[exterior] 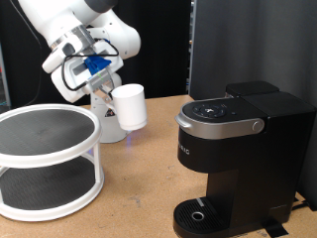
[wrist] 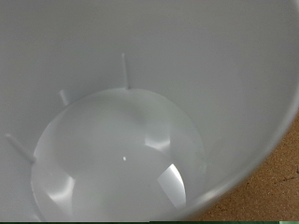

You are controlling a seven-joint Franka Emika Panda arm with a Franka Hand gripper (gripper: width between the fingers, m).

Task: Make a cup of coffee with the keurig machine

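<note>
Exterior view: cup [exterior: 129,106] aloft, at the fingers [exterior: 107,95].

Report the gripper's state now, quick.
Gripper: shut on the white cup, held tilted in the air above the table, at the exterior view's left of the keurig machine.

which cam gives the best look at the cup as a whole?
Exterior view. It shows the whole cup from outside, tilted and lifted off the table at the tool, apart from the keurig machine on that view's right. The wrist view only looks into the cup's white interior, rim partly cropped, with a strip of brown surface beyond.
</note>
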